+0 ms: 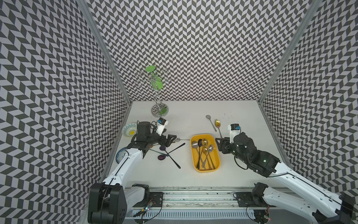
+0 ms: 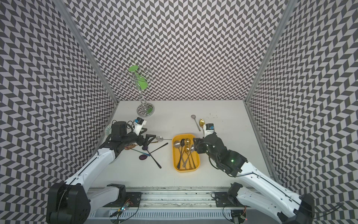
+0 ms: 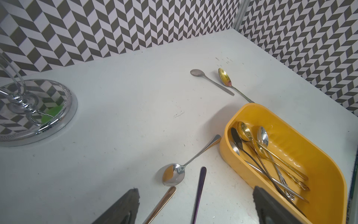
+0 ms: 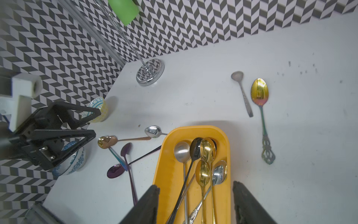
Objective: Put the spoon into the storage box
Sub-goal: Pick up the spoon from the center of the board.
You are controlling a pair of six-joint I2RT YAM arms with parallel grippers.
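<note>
The yellow storage box (image 3: 225, 155) holds a heap of silver, black and gold spoons (image 3: 246, 131). A silver spoon (image 3: 173, 174) lies on the white table (image 3: 126, 97), its handle tip just beside the box wall. The left gripper (image 3: 196, 191) has its fingers spread wide, with a rose-gold handle (image 3: 162, 203) and a purple handle (image 3: 199, 194) between them. Toward the far corner lie a small silver spoon (image 3: 211, 81) and a gold spoon (image 3: 224, 77). A chrome stand base (image 3: 58, 124) sits near the far edge.
</note>
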